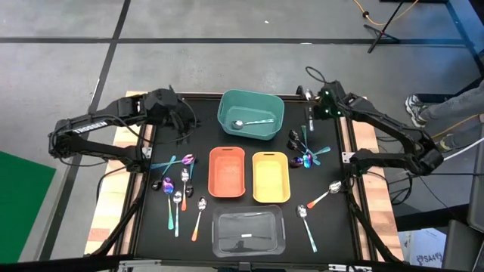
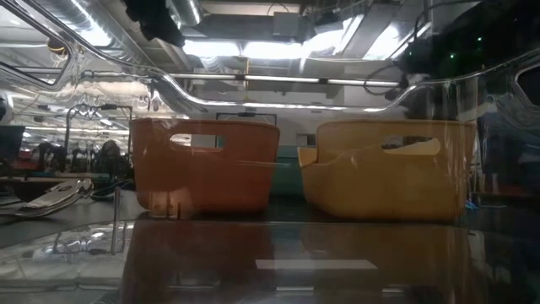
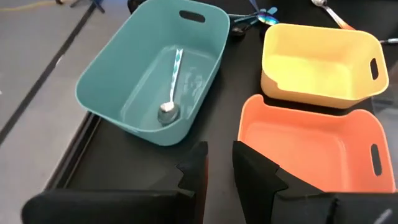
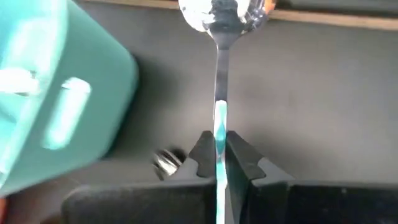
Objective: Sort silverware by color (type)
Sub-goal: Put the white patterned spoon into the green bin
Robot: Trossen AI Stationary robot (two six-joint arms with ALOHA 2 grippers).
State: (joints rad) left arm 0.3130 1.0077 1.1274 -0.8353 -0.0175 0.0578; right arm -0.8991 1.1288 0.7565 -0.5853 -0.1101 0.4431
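Note:
My right gripper point(image 4: 219, 158) is over the mat's far right corner, beside the teal bin point(image 1: 251, 113), and it is shut on a silver spoon with a teal handle point(image 4: 219, 74). My left gripper point(image 3: 219, 171) hovers open over the mat left of the teal bin and touches nothing. One teal-handled spoon point(image 3: 171, 93) lies on the teal bin's floor. Several spoons point(image 1: 178, 185) lie on the mat left of the orange bin point(image 1: 227, 171). More utensils point(image 1: 305, 151) lie right of the yellow bin point(image 1: 271, 176), with two spoons point(image 1: 324, 196) nearer. My right gripper pinches the spoon's teal handle point(image 4: 219, 127) between its two fingers. The spoon lies across the fingers, bowl point(image 4: 221, 12) toward the mat's far edge. It is held over the black mat; I cannot tell whether the bowl touches the mat.
A clear bin point(image 1: 248, 232) sits at the mat's near edge, in front of the orange and yellow bins. The black mat point(image 1: 151, 227) has a raised rim and wooden table edges on both sides. In the low view the orange bin point(image 2: 207, 165) and the yellow bin point(image 2: 388, 169) stand side by side.

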